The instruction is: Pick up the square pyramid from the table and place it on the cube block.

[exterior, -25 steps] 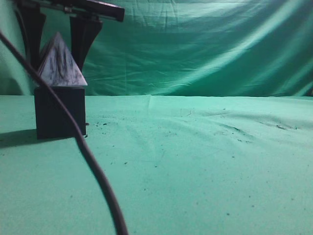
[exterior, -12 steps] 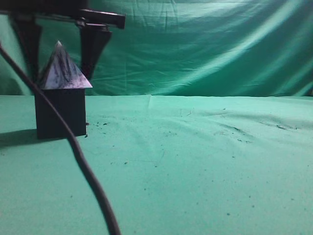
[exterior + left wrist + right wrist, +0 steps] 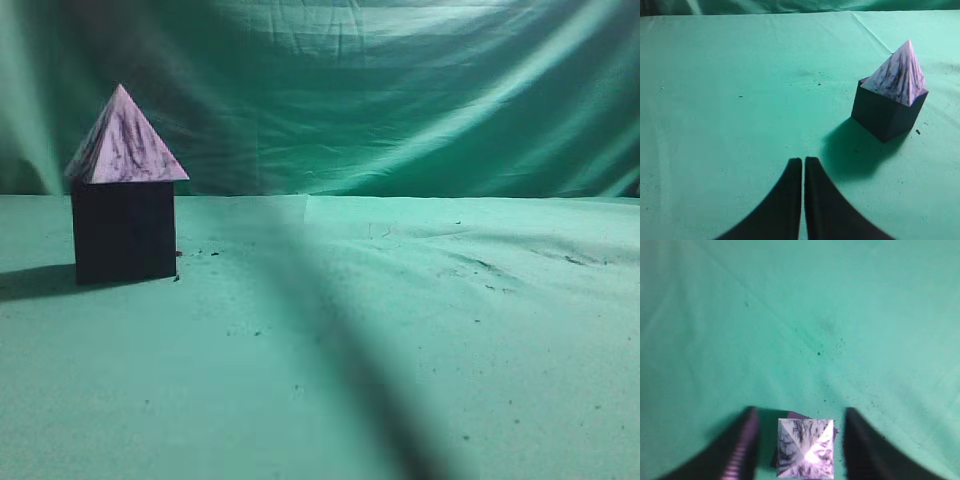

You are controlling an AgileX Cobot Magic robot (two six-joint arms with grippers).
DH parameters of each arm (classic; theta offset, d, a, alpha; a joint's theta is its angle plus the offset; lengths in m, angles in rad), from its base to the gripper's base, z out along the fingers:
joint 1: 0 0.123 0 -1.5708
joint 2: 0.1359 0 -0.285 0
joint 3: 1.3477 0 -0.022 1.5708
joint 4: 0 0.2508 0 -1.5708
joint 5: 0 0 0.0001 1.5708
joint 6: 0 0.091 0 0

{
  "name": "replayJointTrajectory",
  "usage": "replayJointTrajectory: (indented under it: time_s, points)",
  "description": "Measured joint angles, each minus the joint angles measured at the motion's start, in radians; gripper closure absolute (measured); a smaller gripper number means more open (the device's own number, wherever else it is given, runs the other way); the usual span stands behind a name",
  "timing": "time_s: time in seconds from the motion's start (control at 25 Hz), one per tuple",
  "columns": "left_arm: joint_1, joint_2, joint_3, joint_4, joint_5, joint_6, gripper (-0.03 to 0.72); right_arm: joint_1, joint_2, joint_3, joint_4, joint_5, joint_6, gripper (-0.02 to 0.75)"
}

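Observation:
The square pyramid (image 3: 125, 140), pale lilac with dark streaks, stands upright on the cube block (image 3: 125, 232) at the left of the green table (image 3: 420, 330). No gripper shows in the exterior view. In the right wrist view my right gripper (image 3: 800, 411) is open and hangs above the pyramid (image 3: 806, 447). Its fingers stand apart on either side and touch nothing. A sliver of the cube (image 3: 796, 415) shows behind the pyramid. My left gripper (image 3: 803, 160) is shut and empty over bare cloth. The pyramid (image 3: 900, 75) on the cube (image 3: 885, 112) lies to its upper right.
A wrinkled green backdrop (image 3: 400, 90) hangs behind the table. A blurred dark streak (image 3: 345, 360) crosses the middle foreground of the exterior view. Small dark specks dot the cloth near the cube.
The gripper that straddled the pyramid has left the exterior view. The dark cable in front has swept right into a blur. The pyramid stays on the cube.

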Motion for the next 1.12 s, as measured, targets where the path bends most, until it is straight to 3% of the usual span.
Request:
replayJointTrajectory:
  time_s: [0.12,0.24,0.48,1.12]
  points:
    - [0.000,0.000,0.000,0.000,-0.001,0.000,0.688,0.000,-0.097,0.000,0.000,0.002,0.000,0.649]
    - [0.000,0.000,0.000,0.000,-0.001,0.000,0.688,0.000,-0.204,0.000,-0.004,0.006,0.000,0.738]
    - [0.000,0.000,0.000,0.000,-0.001,0.000,0.688,0.000,-0.429,0.112,-0.004,0.027,-0.020,0.738]
    - [0.000,0.000,0.000,0.000,-0.001,0.000,0.688,0.000,-1.123,0.969,-0.004,-0.028,-0.009,0.738]
